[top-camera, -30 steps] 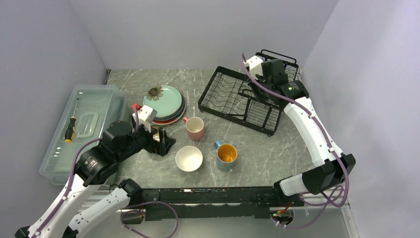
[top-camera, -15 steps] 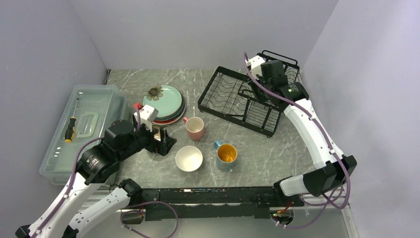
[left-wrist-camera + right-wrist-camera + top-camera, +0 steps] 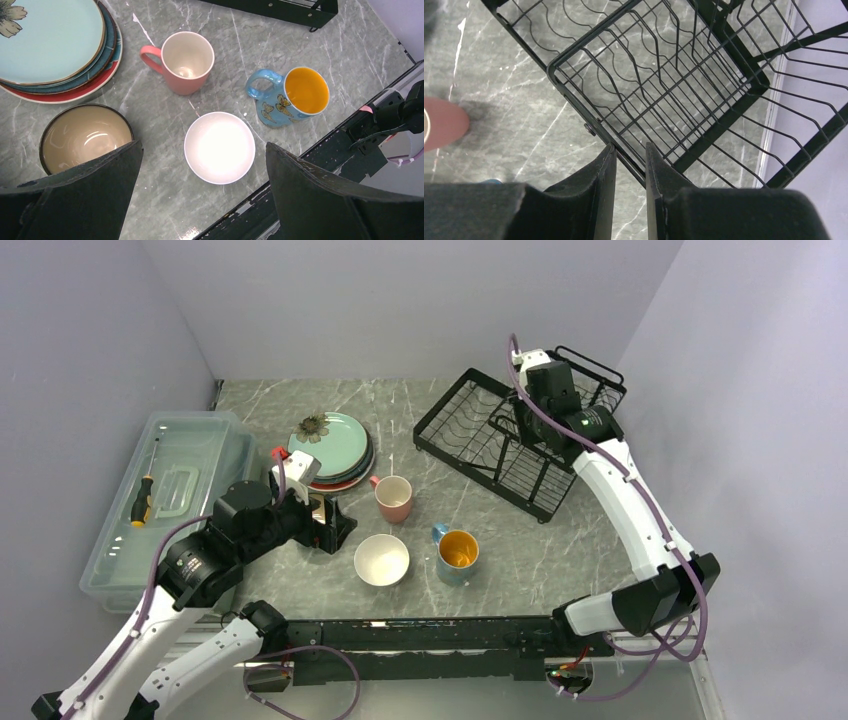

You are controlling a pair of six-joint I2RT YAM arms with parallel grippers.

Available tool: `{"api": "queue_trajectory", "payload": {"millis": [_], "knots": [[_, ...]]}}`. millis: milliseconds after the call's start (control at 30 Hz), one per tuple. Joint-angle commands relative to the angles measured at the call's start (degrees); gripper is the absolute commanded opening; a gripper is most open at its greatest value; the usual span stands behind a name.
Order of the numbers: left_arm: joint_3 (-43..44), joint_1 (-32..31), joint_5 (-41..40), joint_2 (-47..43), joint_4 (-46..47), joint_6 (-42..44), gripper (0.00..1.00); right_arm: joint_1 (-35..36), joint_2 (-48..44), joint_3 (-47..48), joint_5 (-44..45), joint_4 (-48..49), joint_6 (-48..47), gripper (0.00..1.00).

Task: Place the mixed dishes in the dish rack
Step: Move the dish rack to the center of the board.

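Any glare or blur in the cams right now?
Left wrist: white bowl blown out at its centre, streak highlights in the brown bowl. Right wrist: pink mug at the left edge is soft; dish rack wires sharp. Top external: even light, faint shadows.

Diffuse overhead light is filling every view, bright and even. In the left wrist view the white bowl [image 3: 219, 147] is blowing out at its centre. Left of it, the brown bowl [image 3: 86, 137] is showing streaked highlights, and below it the table [image 3: 187, 231] is glinting. Shadows around the bowl are falling soft and faint. In the right wrist view the pink mug [image 3: 441, 122] is blurring, while the dish rack [image 3: 649, 85] wires are rendering sharp.
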Motion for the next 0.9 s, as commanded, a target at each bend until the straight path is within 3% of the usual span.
{"api": "queue_trajectory", "payload": {"millis": [0, 500, 867], "knots": [[-0.1, -0.13, -0.65, 0.28, 1.32, 0.62, 0.99, -1.65, -0.74, 2.99, 5.25, 4.76, 14.33, 0.0], [-0.13, -0.11, -1.16, 0.43, 1.14, 0.55, 0.99, -1.4, 3.46, 4.52, -2.31, 10.75, 23.55, 0.0], [-0.14, -0.12, -1.26, 0.88, 1.01, 0.62, 0.99, 3.55, 10.38, 10.32, 1.4, 11.5, 24.63, 0.0]]}}
